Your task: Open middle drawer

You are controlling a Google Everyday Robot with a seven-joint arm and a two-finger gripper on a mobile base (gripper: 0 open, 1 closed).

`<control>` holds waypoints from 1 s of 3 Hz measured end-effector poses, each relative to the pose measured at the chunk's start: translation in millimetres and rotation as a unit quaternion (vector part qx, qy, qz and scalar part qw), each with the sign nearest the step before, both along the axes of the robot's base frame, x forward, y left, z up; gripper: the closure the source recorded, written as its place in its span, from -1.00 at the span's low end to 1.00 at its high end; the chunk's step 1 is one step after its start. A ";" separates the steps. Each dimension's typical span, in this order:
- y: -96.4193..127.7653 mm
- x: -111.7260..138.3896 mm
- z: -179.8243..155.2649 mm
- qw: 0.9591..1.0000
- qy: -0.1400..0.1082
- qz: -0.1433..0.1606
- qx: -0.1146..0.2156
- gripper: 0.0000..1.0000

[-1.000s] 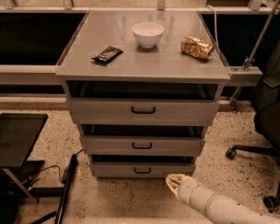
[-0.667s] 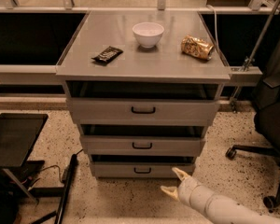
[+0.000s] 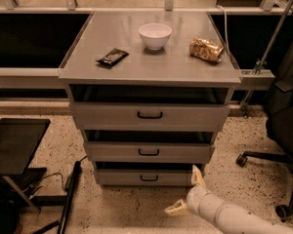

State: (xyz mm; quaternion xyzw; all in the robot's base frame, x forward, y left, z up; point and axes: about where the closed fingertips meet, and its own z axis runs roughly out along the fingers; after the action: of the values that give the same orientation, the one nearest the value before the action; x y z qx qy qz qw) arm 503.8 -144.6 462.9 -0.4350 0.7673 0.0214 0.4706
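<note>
The middle drawer [image 3: 149, 152] is the second of three stacked grey fronts under a grey cabinet top [image 3: 151, 67], with a small black loop handle [image 3: 149, 152] at its centre. It looks closed, in line with the others. My gripper [image 3: 187, 193] is low at the front right, below and in front of the bottom drawer [image 3: 145, 178]. Its two cream fingers [image 3: 198, 176] are spread wide apart and hold nothing. The white arm runs off to the lower right.
On the cabinet top are a white bowl [image 3: 155, 35], a dark snack wrapper [image 3: 112, 57] and a crumpled gold bag [image 3: 206, 49]. A black office chair [image 3: 283, 130] stands at right. A black stand [image 3: 14, 145] and cables sit on the speckled floor at left.
The gripper's fingers have spread from partly open to wide apart, and the gripper has risen slightly towards the drawers. The drawers have not moved.
</note>
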 end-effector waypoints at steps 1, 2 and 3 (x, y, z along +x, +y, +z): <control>1.6 16.0 -1.1 1.000 0.007 0.012 -0.024 -1.00; -14.8 60.8 8.6 0.997 0.022 0.017 -0.072 -1.00; -31.3 129.5 1.1 0.990 0.035 0.010 -0.137 -1.00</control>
State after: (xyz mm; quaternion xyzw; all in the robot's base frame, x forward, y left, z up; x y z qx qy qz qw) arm 633.2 -176.0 464.0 -0.5020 0.7747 -0.0642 0.3791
